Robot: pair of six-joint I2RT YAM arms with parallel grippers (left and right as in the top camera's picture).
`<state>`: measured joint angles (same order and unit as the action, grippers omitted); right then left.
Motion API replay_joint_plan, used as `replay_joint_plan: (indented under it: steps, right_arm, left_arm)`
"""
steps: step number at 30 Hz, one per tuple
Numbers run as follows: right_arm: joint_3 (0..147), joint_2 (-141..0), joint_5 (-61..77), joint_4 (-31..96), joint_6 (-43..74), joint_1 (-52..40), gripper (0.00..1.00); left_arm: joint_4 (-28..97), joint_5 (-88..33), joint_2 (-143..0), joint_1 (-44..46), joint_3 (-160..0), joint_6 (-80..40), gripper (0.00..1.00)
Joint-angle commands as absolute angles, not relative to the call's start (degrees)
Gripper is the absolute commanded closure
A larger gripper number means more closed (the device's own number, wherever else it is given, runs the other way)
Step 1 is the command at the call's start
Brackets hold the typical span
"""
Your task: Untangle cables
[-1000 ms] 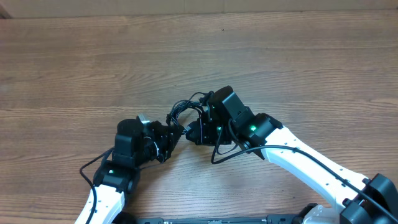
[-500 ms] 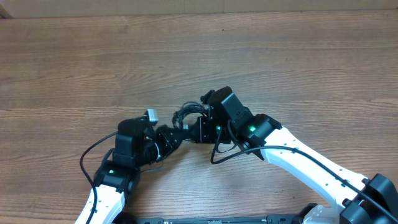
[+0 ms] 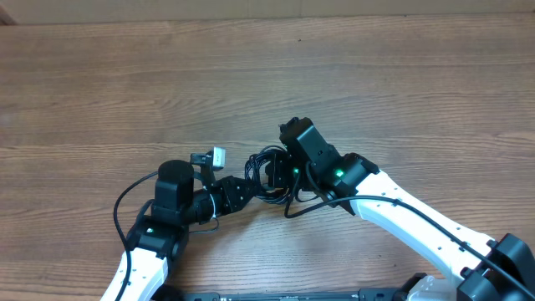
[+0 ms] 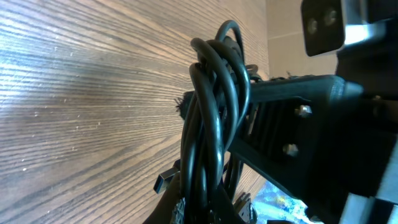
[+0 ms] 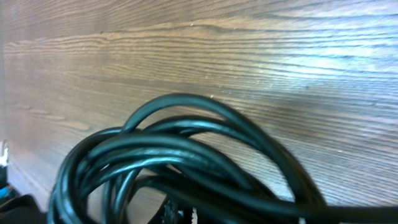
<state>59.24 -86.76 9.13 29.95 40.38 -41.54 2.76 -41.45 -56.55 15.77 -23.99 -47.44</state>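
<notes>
The cables (image 3: 267, 161) form 1 light, limp bundle at mid-table (image 3: 376, 84). Left gripper (image 3: 242, 191) and right gripper (image 3: 280, 171) each clamp it, jaws narrow. Smooth jackets probably slip, so pinch 1 outer loop.

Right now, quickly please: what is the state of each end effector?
Left end effector: closed on the cable bundle.
Right end effector: closed, apparently gripping the same bundle; its fingers are hidden.
</notes>
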Motion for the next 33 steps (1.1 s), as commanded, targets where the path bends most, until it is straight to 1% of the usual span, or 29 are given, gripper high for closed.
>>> replay_joint_plan:
  steps: [1, 5, 8, 11, 15, 20, 21, 23, 25, 28, 30, 32, 33]
  right_arm:
    - [59.9, -87.0, 2.4, 30.2, 40.0, -41.1, 0.95]
    - [59.9, -87.0, 2.4, 30.1, 37.6, -41.1, 0.93]
    - [59.9, -87.0, 1.9, 30.1, 36.6, -41.1, 0.92]
    - [59.9, -87.0, 1.1, 29.7, 34.8, -41.1, 0.9]
    - [59.9, -87.0, 0.9, 28.6, 31.3, -41.1, 0.87]
    - [61.5, -86.6, 0.9, 29.1, 31.2, -41.1, 0.8]
    - [62.0, -86.2, 0.9, 29.7, 31.2, -41.1, 0.77]
    - [62.8, -85.2, 0.9, 30.6, 31.2, -41.1, 0.68]
    - [63.2, -83.7, 0.9, 31.5, 31.6, -41.1, 0.58]
    - [63.2, -81.3, 0.9, 33.6, 34.4, -41.1, 0.42]
    - [63.2, -80.1, 1.0, 36.0, 38.5, -41.1, 0.39]
    - [63.2, -79.7, 1.6, 39.0, 44.6, -41.1, 0.39]
    - [63.2, -79.7, 2.3, 40.5, 47.3, -41.1, 0.37]
  left_arm:
    - [0.8, -46.4, -56.2, 16.1, -24.6, -44.8, 0.96]
    - [-2.5, -46.1, -56.2, 16.0, -24.6, -45.0, 0.96]
    - [-5.1, -45.2, -56.2, 16.0, -24.6, -47.4, 0.96]
    - [-4.3, -40.6, -56.2, 16.1, -24.6, -54.5, 0.96]
    - [-0.2, -33.4, -56.2, 16.1, -24.6, -64.4, 0.96]
    - [6.0, -26.3, -56.2, 16.1, -24.6, -75.1, 0.96]
    - [6.9, -25.2, -56.2, 16.1, -24.6, -77.4, 0.96]
    - [9.1, -23.2, -56.2, 16.1, -24.6, -83.7, 0.96]
    - [11.0, -21.7, -56.2, 16.1, -24.6, -90.5, 0.95]
    - [12.4, -21.0, -56.2, 16.1, -24.6, -103.7, 0.96]
    - [12.4, -21.6, -56.2, 16.1, -24.6, -111.1, 0.96]
    - [12.4, -22.5, -56.2, 16.1, -24.6, -118.8, 0.96]
    - [12.1, -22.2, -56.2, 16.1, -24.6, -119.5, 0.96]
